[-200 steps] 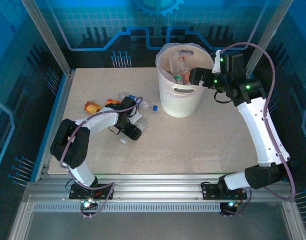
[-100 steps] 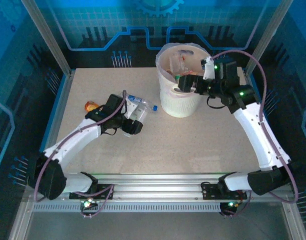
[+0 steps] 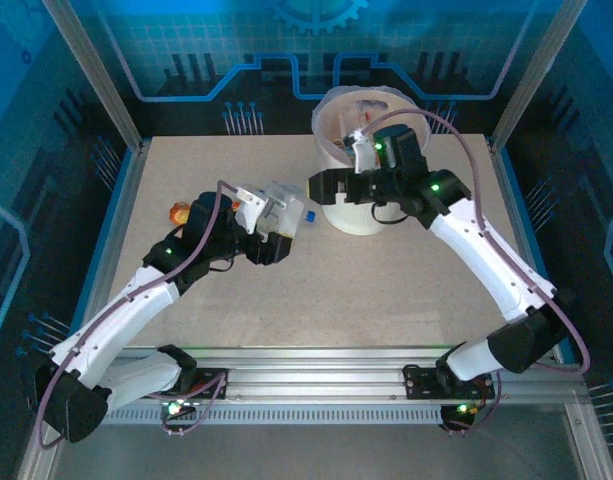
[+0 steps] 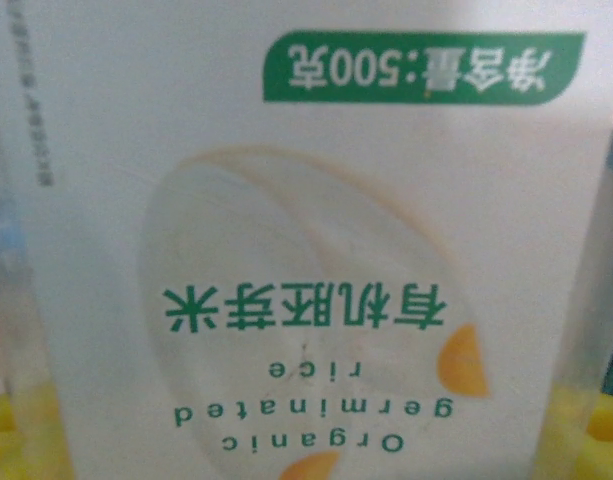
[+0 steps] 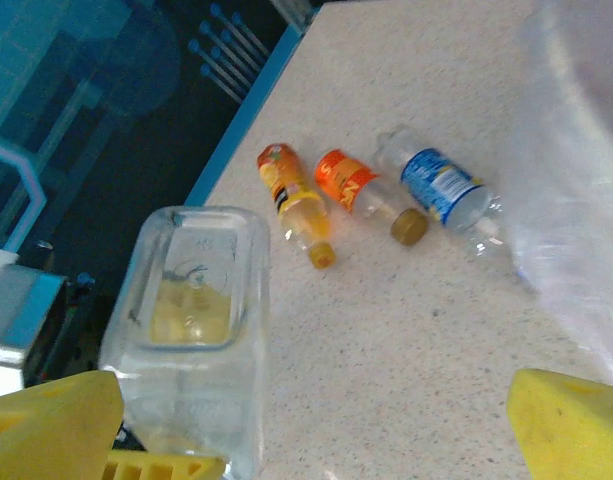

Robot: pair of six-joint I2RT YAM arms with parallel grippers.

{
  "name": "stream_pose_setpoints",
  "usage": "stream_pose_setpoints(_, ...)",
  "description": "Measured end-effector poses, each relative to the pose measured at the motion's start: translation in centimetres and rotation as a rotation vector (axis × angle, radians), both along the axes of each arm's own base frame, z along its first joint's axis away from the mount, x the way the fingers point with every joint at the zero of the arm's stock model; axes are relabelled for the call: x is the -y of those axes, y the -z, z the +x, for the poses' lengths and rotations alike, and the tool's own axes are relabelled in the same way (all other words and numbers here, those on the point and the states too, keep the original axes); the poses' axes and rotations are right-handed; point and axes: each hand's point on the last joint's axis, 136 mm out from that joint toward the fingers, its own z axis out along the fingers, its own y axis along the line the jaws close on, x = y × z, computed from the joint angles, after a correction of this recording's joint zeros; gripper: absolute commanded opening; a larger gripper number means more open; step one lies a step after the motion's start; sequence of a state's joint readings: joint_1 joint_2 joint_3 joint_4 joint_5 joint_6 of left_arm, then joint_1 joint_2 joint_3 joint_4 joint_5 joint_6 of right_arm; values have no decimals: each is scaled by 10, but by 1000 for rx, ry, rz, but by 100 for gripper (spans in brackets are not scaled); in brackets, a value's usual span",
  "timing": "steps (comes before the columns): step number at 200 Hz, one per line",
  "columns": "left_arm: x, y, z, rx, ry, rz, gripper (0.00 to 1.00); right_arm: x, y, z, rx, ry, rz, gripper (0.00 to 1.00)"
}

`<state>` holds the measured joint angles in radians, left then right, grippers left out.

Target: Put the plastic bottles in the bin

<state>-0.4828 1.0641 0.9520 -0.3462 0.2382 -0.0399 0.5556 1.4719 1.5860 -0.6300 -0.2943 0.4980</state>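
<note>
Three bottles, two orange (image 5: 291,200) (image 5: 358,185) and one blue-labelled (image 5: 441,188), lie on the table (image 3: 386,290) left of the bin (image 3: 356,213). The left tool (image 3: 271,228) grips one clear jar (image 3: 283,200), now lifted. The right tool (image 3: 318,186), wide open, has left the bin.

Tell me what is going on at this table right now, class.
Two robot arms are filling the white bin; bottles already lie inside. The left hand grips a clear rice jar, held up beside the bin. The right hand is open, near the jar. On the table lie an orange bottle, an orange-labelled bottle and a blue-labelled bottle.
</note>
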Motion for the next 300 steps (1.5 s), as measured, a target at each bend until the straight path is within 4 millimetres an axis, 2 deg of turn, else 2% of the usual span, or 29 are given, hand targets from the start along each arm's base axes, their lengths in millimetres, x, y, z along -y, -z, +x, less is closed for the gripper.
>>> stream_pose_setpoints(12, 4, -4, -1, 4, 7, -21, 80, -11, 3, -3, -11, -30, 5, 100)
stream_pose_setpoints(47, 8, -10, 0, 17, 12, -51, 80, -32, -10, -7, 17, -84, 32, 100)
stream_pose_setpoints(69, 13, -17, 0, 45, 30, -70, 80, -47, -10, -15, 15, -135, 44, 99)
stream_pose_setpoints(101, 16, -25, 2, 70, 35, -90, 80, -53, -3, -15, -1, -147, 39, 94)
stream_pose_setpoints(137, 18, -31, 4, 95, 34, -107, 80, -58, -2, -16, -15, -163, 55, 74)
stream_pose_setpoints(160, 18, -30, 6, 94, 33, -107, 81, -63, -6, -19, -4, -181, 66, 53)
stream_pose_setpoints(184, 17, -31, 8, 99, 22, -103, 85, -63, -6, -17, -15, -165, 73, 44)
stream_pose_setpoints(202, 17, -31, 8, 100, 21, -104, 99, -64, -6, -17, -18, -164, 77, 40)
stream_pose_setpoints(259, 17, -43, 7, 122, 16, -141, 99, -56, -13, -8, -30, -149, 116, 37)
stream_pose_setpoints(278, 15, -58, 3, 164, 13, -177, 99, -48, -24, -1, -19, -135, 137, 38)
stream_pose_setpoints(300, 10, -78, -5, 232, 9, -226, 99, -36, -46, 7, 10, -113, 165, 39)
